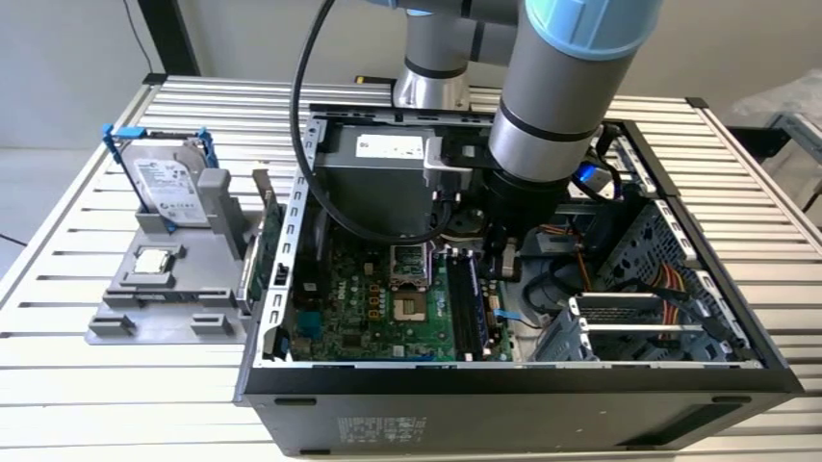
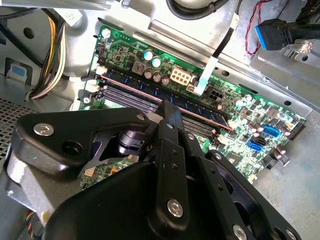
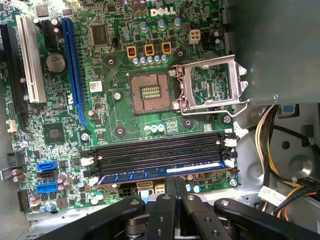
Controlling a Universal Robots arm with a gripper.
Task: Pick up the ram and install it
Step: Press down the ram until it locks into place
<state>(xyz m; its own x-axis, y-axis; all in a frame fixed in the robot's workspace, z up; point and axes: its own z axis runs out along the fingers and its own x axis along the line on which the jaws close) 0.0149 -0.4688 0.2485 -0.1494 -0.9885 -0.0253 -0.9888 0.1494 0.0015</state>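
Exterior view: we see the arm (image 1: 546,115) reaching down into the open computer case (image 1: 514,385) on the slatted bench (image 1: 115,395), its gripper (image 1: 503,252) low over the memory slots at the green board's (image 1: 372,308) edge toward the exterior view's right. A hard drive (image 1: 167,188) and a small silver chip (image 1: 152,260) sit on the grey stand (image 1: 167,308) outside the case. Second wrist view: the ram (image 2: 165,100) lies along the outermost slot, blue with dark chips, and the fingers (image 2: 170,120) stand narrow, nearly together, just above its long edge; we cannot tell whether they touch it. First wrist view: the ram (image 3: 165,173) sits in the slot nearest the gripper (image 3: 175,192), three black slots (image 3: 160,150) beside it bare, white end clips (image 3: 229,142) visible. We judge the pick done and the seating in hand; whether the stick is fully home we cannot tell. Finishing calls for even downward pressure until the clips close.
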